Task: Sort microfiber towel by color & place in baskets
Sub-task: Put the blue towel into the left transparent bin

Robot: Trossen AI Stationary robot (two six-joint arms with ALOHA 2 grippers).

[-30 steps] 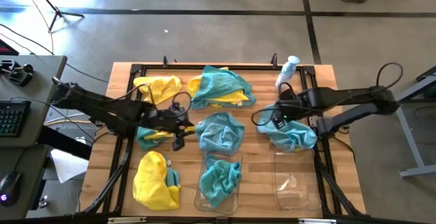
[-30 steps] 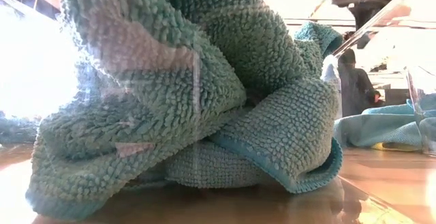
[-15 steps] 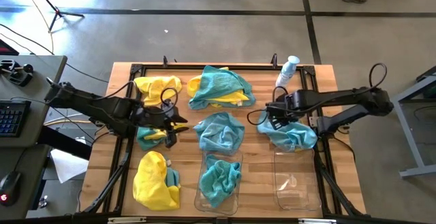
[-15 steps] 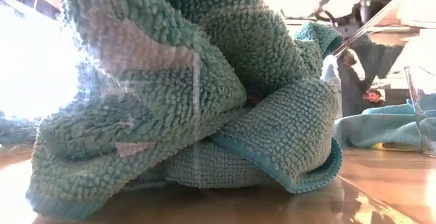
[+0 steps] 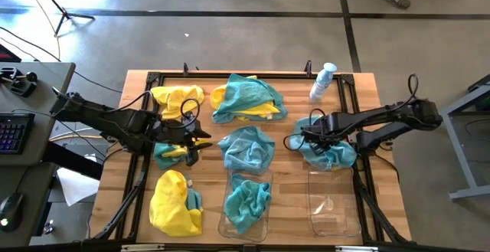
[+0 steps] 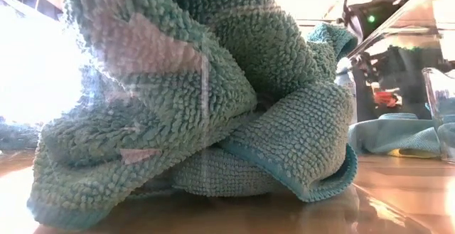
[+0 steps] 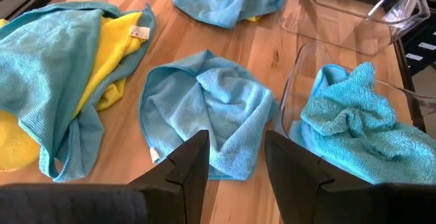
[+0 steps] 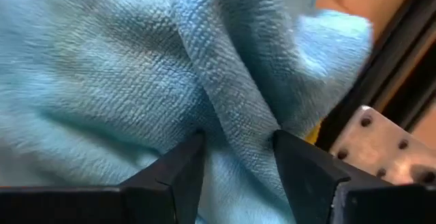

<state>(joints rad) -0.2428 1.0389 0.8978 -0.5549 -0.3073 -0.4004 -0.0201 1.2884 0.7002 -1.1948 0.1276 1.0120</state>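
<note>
Several teal and yellow microfiber towels lie bunched on the wooden table. My right gripper (image 5: 308,135) (image 8: 238,173) is open, down on the teal towel (image 5: 331,154) at the right. My left gripper (image 5: 194,146) (image 7: 235,166) hovers open beside a small teal and yellow bundle (image 5: 168,154), facing the middle teal towel (image 7: 208,108). Two clear baskets stand at the near edge. The middle basket (image 5: 265,223) holds a teal towel (image 6: 199,99). The right basket (image 5: 334,204) shows nothing inside. My right gripper is open with its fingertips (image 8: 178,164) set on the teal towel, one on each side of a raised fold (image 8: 235,118). The fingers come from above, slanting from the table's right. The towel lies bunched on the table.
A white and blue spray bottle (image 5: 322,80) stands at the far right. A yellow towel (image 5: 178,97) and a teal towel over a yellow one (image 5: 246,97) lie at the far side. A yellow and teal heap (image 5: 174,203) lies at the near left. A black frame (image 5: 360,168) borders the table.
My right gripper has come down and toward the near edge onto the right teal towel. My left gripper has drawn back a little toward the table's left edge, then kept still. The towels have not moved.
</note>
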